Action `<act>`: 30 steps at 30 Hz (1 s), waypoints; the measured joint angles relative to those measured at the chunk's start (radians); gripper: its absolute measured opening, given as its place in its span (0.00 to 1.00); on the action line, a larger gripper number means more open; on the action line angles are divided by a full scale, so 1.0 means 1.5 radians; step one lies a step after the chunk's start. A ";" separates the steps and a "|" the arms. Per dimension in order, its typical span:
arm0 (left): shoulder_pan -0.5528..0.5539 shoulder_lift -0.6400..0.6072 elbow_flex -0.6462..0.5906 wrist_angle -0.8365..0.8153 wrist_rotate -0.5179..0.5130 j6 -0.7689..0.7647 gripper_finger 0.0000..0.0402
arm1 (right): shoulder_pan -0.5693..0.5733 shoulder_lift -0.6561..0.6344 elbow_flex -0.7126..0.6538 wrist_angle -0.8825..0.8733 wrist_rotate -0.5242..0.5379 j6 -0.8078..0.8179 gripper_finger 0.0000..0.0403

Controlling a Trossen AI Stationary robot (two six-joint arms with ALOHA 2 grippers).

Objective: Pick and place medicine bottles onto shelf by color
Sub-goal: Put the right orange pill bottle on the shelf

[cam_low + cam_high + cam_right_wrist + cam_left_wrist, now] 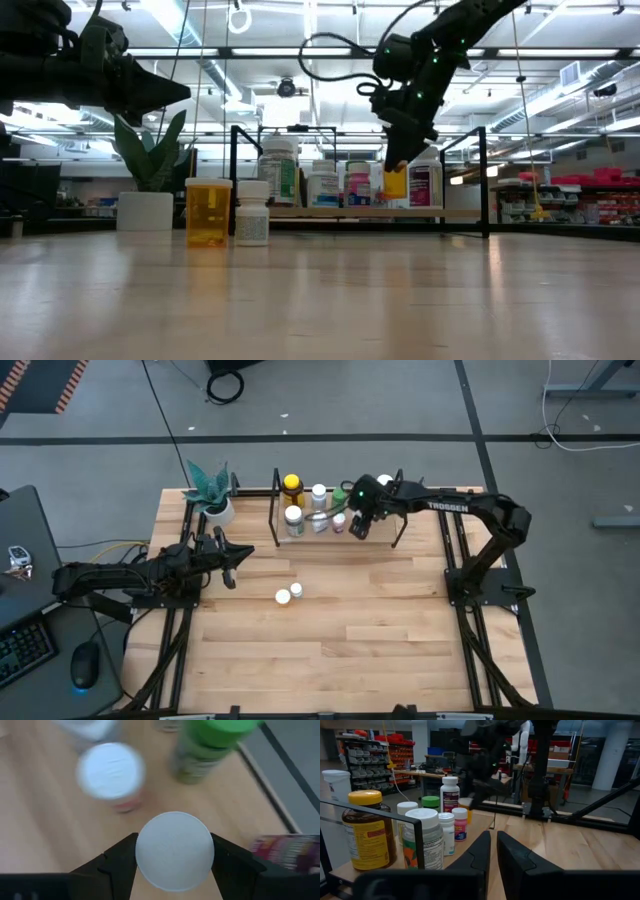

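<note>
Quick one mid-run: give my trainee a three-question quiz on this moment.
1. True or false: the right gripper is shut on a white-capped bottle.
2. How many bottles stand on the table outside the shelf?
A) none B) two C) five
3. Fill in: the left gripper hangs near the potted ____.

Key: 1 true; 2 B, the orange bottle and white bottle; 3 plant.

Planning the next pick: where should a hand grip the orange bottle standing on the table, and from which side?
Grip the orange bottle at its cap, coming straight down. It stands upright, and the white bottle close beside it crowds a side approach; set the fingers across the free sides.
</note>
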 joint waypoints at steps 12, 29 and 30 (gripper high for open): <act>0.000 0.000 0.000 0.000 0.000 0.000 0.09 | -0.055 0.008 0.000 0.081 -0.007 -0.012 0.57; 0.000 0.000 0.000 0.000 0.000 0.000 0.08 | -0.077 0.055 0.000 0.104 0.010 -0.013 0.57; 0.000 0.000 0.000 0.000 0.000 0.000 0.08 | -0.077 0.055 0.000 0.105 0.010 -0.012 0.57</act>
